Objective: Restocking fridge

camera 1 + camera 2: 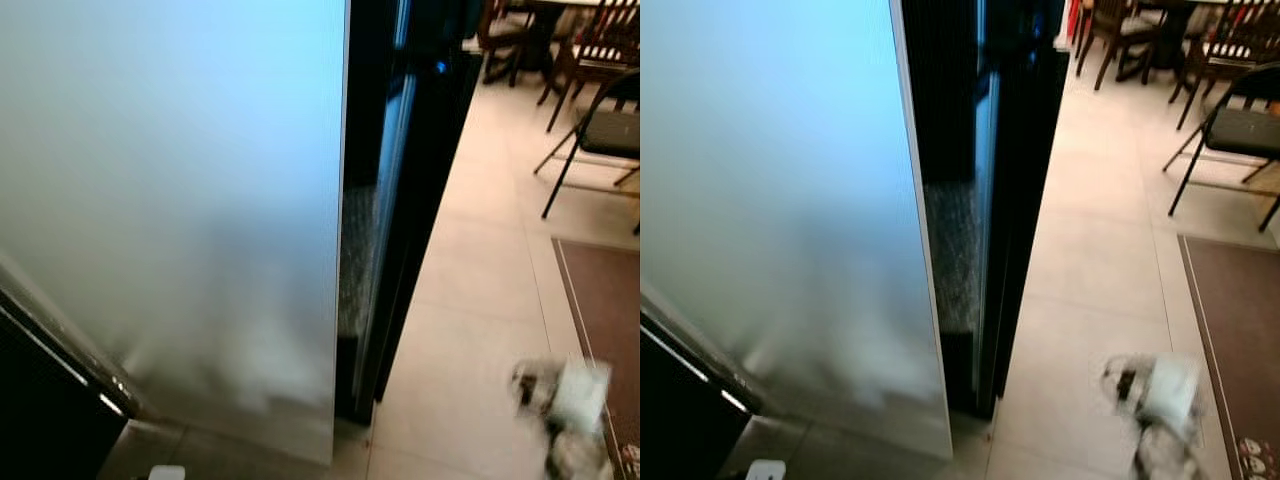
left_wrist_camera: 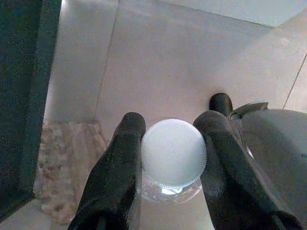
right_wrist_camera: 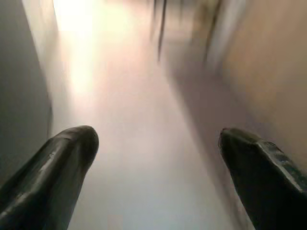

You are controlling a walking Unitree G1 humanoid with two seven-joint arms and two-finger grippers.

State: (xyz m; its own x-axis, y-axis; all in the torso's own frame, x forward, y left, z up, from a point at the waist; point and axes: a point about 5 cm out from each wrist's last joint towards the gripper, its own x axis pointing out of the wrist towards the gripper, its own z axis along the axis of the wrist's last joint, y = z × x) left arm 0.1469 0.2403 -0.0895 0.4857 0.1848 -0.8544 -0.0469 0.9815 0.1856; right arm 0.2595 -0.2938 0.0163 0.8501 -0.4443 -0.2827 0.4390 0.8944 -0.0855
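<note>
Evidently mid-carry: left gripper (image 2: 173, 158) clamps a capped bottle (image 2: 173, 153); right gripper (image 3: 156, 163) hangs spread, empty. Next, reaching the fridge (image 1: 385, 200).

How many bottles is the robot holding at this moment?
1. A bottle with a white cap sits clamped in the left claw. The right claw is open and holds nothing. Other bottles may be hidden.

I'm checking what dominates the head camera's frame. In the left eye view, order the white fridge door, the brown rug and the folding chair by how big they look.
1. White fridge door, by far the largest.
2. Brown rug and folding chair look roughly alike; both are cut off by the frame edge, and the chair stands farther away, so I won't rank them.
</note>
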